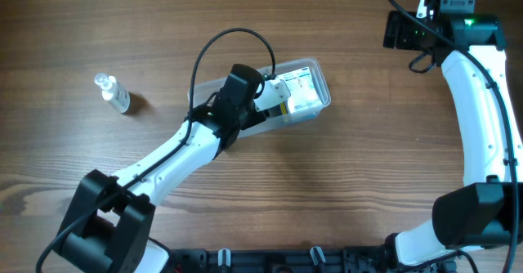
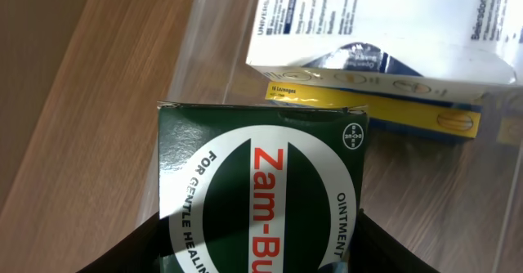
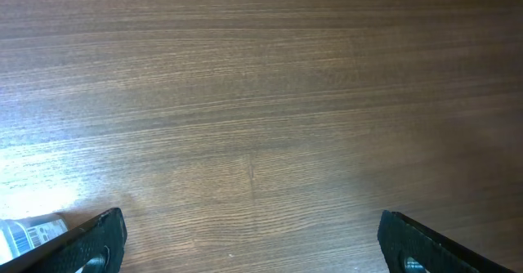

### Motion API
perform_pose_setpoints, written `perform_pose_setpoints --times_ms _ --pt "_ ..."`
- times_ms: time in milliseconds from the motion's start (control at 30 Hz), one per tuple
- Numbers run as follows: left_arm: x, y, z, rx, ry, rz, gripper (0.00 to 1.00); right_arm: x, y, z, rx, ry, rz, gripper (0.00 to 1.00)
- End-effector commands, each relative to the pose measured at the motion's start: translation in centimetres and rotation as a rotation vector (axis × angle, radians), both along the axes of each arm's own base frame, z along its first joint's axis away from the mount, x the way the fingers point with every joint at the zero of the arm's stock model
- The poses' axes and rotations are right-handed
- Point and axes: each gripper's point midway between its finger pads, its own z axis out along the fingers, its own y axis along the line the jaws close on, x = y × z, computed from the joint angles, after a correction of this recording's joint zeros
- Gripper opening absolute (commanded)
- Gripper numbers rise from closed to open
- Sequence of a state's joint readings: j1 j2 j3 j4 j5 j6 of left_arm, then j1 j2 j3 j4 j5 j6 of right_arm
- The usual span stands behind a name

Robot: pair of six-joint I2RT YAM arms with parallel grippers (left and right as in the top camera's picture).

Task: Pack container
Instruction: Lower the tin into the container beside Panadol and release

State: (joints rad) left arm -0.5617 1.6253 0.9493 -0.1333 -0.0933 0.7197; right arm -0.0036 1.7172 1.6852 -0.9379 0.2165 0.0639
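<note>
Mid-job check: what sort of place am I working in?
Likely a robot lab bench: a wooden table, a green ointment box held at the clear container, and a small bottle standing apart.

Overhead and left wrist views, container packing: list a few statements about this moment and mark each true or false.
1. The left gripper holds a green Zam-Buk ointment box. True.
2. The container is empty. False: a white box lies on a yellow box inside it.
3. The right gripper is shut on a box. False: it is open over the bare table, holding nothing.
4. A small clear bottle is on the table, outside the container. True.
</note>
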Motion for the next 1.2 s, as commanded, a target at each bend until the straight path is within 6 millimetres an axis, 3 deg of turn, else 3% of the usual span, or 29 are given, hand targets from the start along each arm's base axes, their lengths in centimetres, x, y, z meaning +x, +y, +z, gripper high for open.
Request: perform_pose_setpoints --times_ms 0,133,300,533,733,967,1167 --pt "1.5 0.1 5.2 -0.125 -0.076 0.091 0.56 0.1 0.3 -0.6 0.02 0.007 -0.004 1.0" --pt "1.7 1.1 7.3 -0.124 -0.071 0.116 0.58 0.1 0.3 -0.6 0.02 0.008 -0.004 1.0" --pt "0.9 1.8 8.5 -0.09 0.004 0.121 0.59 0.1 0.3 -0.6 0.02 0.007 -0.004 1.0" --pt "-2.1 0.0 9.2 -0.173 0.185 -0.005 0.59 0.1 0.3 -0.6 0.02 0.008 -0.004 1.0" --pt "-3.5 0.5 7.8 -0.184 0.294 -0.025 0.59 0.1 0.3 -0.6 0.02 0.007 -0.004 1.0" --pt "-3.3 1.5 5.7 -0.154 0.357 0.004 0.58 0.1 0.3 -0.6 0.02 0.007 -0.004 1.0" --pt "-3.2 1.4 2.6 -0.11 0.422 -0.002 0.58 0.1 0.3 -0.6 0.02 0.008 -0.004 1.0"
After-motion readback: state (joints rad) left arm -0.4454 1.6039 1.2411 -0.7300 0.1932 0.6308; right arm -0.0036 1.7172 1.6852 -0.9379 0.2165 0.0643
